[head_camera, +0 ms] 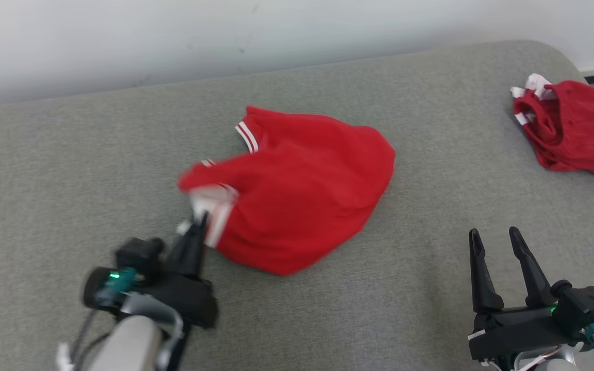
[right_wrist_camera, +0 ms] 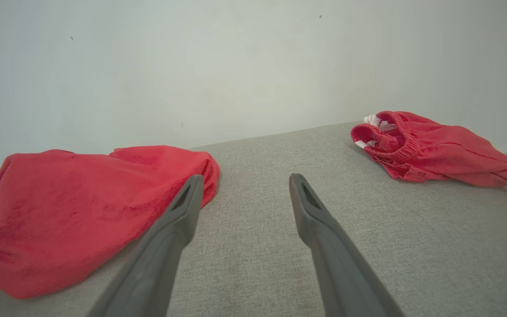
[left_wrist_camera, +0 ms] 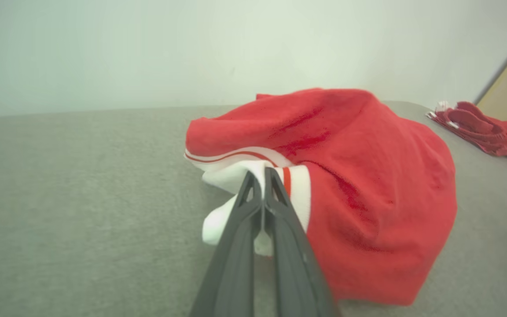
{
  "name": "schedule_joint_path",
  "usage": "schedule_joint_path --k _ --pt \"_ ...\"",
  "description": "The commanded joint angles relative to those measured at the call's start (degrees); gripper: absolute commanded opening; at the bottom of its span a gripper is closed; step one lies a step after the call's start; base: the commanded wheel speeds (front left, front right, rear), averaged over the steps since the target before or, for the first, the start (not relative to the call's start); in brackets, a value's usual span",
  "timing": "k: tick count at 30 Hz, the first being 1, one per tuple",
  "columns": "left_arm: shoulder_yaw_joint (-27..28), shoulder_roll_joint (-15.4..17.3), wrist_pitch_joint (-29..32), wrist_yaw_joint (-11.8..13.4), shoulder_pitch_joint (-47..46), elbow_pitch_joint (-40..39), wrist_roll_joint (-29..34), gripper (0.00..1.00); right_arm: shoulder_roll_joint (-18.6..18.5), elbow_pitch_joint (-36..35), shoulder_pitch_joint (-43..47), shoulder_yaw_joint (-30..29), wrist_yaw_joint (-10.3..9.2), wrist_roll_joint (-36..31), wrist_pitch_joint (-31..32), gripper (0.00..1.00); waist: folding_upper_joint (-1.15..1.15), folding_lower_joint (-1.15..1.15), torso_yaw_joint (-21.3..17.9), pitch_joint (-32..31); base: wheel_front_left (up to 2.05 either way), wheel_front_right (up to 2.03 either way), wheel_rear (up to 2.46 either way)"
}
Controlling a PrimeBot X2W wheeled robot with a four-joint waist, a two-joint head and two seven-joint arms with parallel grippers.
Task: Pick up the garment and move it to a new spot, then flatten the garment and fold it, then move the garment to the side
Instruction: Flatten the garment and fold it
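Observation:
A crumpled red garment (head_camera: pixel 302 190) with white, red-striped trim lies in the middle of the grey cushioned surface (head_camera: pixel 70 170); it also shows as the garment (left_wrist_camera: pixel 359 176) and the garment (right_wrist_camera: pixel 68 207). My left gripper (head_camera: pixel 201 219) is at its near left edge, shut on the white trim, and the left wrist view shows the left gripper (left_wrist_camera: pixel 260 174) pinching that white band with the cloth bunched and lifted around it. My right gripper (head_camera: pixel 498 239) stands open at the lower right, apart from the cloth; the right gripper (right_wrist_camera: pixel 244 185) holds nothing.
A second bunched red garment (head_camera: pixel 570 129) with white trim lies at the far right of the surface, near its rounded edge. A pale wall (head_camera: pixel 225 36) runs behind. Bare grey surface stretches to the left and between the two garments.

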Motion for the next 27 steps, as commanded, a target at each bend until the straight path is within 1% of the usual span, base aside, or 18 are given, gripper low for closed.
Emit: schedule_joint_path --k 1,9,14,17,19,27 --pt "2.1 1.5 -0.2 0.9 0.7 -2.4 -0.5 0.00 0.0 -0.1 0.4 -0.1 -0.15 0.1 -0.3 1.00 -0.01 -0.01 1.7 -1.2 0.00 0.00 0.00" --pt "11.9 8.8 -0.2 4.8 4.5 -15.0 0.3 0.00 0.3 0.0 1.5 0.1 -0.15 0.1 -0.3 1.00 -0.01 -0.01 4.6 -3.4 0.00 0.00 0.00" --pt "14.5 10.9 0.5 6.6 6.7 -20.1 -0.2 0.00 0.5 0.0 1.6 0.3 -0.15 0.1 -0.3 1.00 -0.01 -0.01 4.9 -3.9 0.00 0.00 0.00" --pt "14.3 11.0 1.9 7.0 9.3 -22.5 -0.6 0.00 0.6 0.0 1.7 0.3 -0.15 0.2 -0.3 1.00 -0.01 -0.01 4.9 -3.9 0.00 0.00 0.00" --pt "13.8 10.4 2.5 7.1 11.2 -23.2 -0.9 0.00 0.7 0.2 1.8 0.4 -0.15 0.4 -0.3 1.00 -0.01 -0.01 4.9 -3.8 0.00 0.00 0.00" --pt "14.0 8.4 1.9 8.3 17.8 -21.9 -2.4 0.00 0.6 0.2 2.2 -0.2 -0.15 0.6 -0.3 1.00 -0.01 -0.01 5.2 -3.8 0.00 0.00 0.00"
